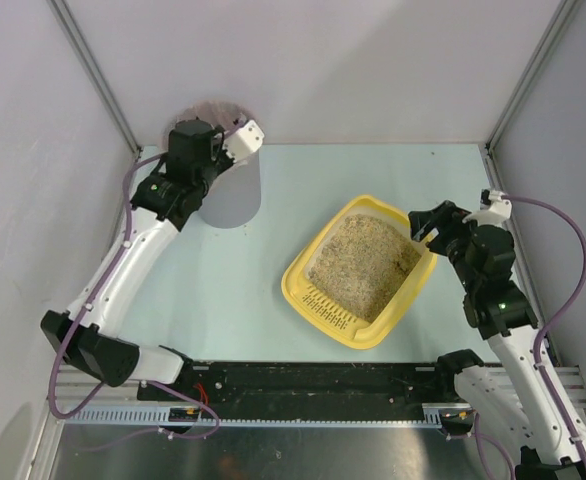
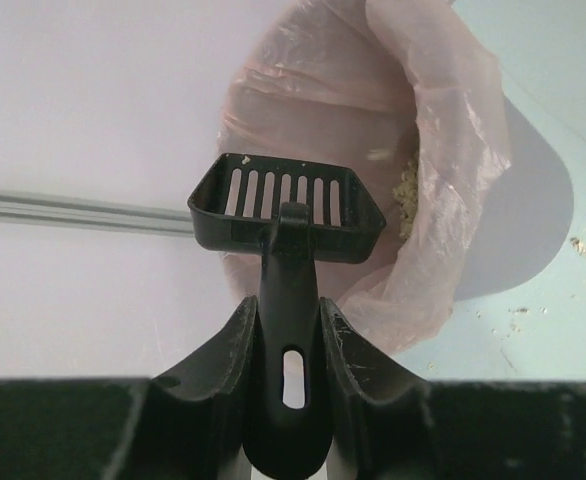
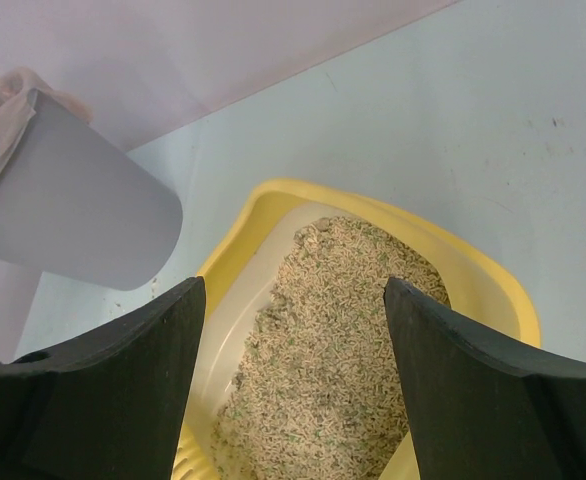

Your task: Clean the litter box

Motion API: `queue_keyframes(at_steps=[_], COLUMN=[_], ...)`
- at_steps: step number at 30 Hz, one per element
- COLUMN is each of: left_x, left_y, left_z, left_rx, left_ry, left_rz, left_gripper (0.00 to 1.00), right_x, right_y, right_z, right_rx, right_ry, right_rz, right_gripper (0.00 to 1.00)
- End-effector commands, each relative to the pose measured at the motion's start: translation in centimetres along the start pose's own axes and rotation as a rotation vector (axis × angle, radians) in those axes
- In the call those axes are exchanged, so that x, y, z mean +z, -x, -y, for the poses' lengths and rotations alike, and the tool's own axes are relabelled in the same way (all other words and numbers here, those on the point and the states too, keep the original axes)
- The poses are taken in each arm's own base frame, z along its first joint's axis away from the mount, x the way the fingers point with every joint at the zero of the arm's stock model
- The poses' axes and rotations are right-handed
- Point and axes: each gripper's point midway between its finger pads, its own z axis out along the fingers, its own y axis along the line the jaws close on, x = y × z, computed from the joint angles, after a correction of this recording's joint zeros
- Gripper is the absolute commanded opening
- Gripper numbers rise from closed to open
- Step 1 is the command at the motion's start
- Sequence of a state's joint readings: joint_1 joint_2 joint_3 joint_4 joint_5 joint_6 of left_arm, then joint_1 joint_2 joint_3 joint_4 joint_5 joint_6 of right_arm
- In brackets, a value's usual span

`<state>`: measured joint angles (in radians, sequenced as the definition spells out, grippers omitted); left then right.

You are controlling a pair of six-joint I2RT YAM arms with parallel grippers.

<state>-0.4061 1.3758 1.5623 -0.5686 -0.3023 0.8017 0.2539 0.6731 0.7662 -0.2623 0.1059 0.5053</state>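
two arms, two grippers, one yellow tray, one bin and one scoop are in view.

the one litter box [image 1: 298,284] lies flat on the pale table [image 1: 373,180], a little toward 4 o'clock from the table's middle in the top view and turned cornerwise. its slotted grille [image 1: 331,308] runs along the edge facing 7 o'clock. beige litter [image 1: 365,262] covers most of its floor, and the right wrist view shows a bare pale strip at the left side [image 3: 238,320].

the single grey bin [image 1: 231,195] with its pink liner [image 2: 443,90] stands at 10 o'clock, in the far left corner, well apart from the tray. a few pale grains cling inside the liner [image 2: 408,185], and several crumbs lie on the table just beside the bin [image 2: 583,245].

the left gripper [image 2: 291,330] is over the bin's mouth, its two fingers clamped on the handle of one black scoop [image 2: 288,205]. the scoop's basket has a row of narrow slots, and no litter shows in it.

the right gripper [image 1: 425,228] is above the tray's 2 o'clock rim with its two fingers [image 3: 103,390] spread wide and nothing between them. only litter and yellow rim [image 3: 473,265] show in the gap. neither fingertip touches the rim.
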Motion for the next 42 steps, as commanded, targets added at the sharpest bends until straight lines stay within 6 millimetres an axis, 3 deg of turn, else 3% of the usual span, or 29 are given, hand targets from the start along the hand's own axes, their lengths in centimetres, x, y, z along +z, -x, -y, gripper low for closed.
queue_keyframes(at_steps=[1, 3, 7, 11, 14, 16, 19, 23, 26, 34, 42], left_x=[-0.6, -0.2, 0.4, -1.2, -3.2, -3.5, -3.4, -3.1, -4.4, -8.8, -12.3], left_y=[0.4, 0.0, -0.5, 1.3, 3.2, 4.1, 2.9, 0.9, 0.9, 3.0, 2.0], left_z=[-1.7, -0.6, -0.3, -4.2, -5.9, -5.1, -3.8, -0.3, 0.5, -2.2, -4.0], left_rx=[0.115, 0.161, 0.171, 0.005, -0.109, -0.125, -0.148, -0.218, -0.298, -0.492, -0.657], left_ry=[0.105, 0.091, 0.114, 0.274, 0.315, 0.265, 0.244, 0.17, 0.137, 0.174, 0.248], left_rz=[-0.015, -0.036, -0.088, -0.05, 0.069, 0.144, 0.128, 0.119, 0.174, 0.325, 0.373], left_gripper=[0.0, 0.0, 0.0, 0.0, 0.0, 0.0, 0.0, 0.0, 0.0, 0.0, 0.0], right_x=[-0.6, -0.6, -0.6, -0.9, -0.9, -0.9, -0.8, -0.6, -0.7, -1.2, -2.2], right_y=[1.5, 1.5, 1.4, 1.5, 1.6, 1.6, 1.4, 1.2, 1.1, 1.0, 1.2], right_z=[-0.5, -0.5, -0.5, -0.3, -0.2, -0.2, -0.3, -0.1, 0.1, 1.4, 2.3], right_rx=[0.006, 0.006, 0.005, 0.0, -0.001, 0.0, 0.007, 0.007, 0.004, -0.012, -0.042], right_ry=[0.016, 0.014, 0.017, 0.01, 0.001, 0.004, 0.009, 0.0, -0.011, -0.071, -0.105], right_rz=[0.06, 0.062, 0.055, 0.062, 0.068, 0.066, 0.056, 0.051, 0.048, 0.049, 0.062], right_gripper=[0.77, 0.77, 0.77, 0.77, 0.77, 0.78, 0.77, 0.77, 0.77, 0.77, 0.78])
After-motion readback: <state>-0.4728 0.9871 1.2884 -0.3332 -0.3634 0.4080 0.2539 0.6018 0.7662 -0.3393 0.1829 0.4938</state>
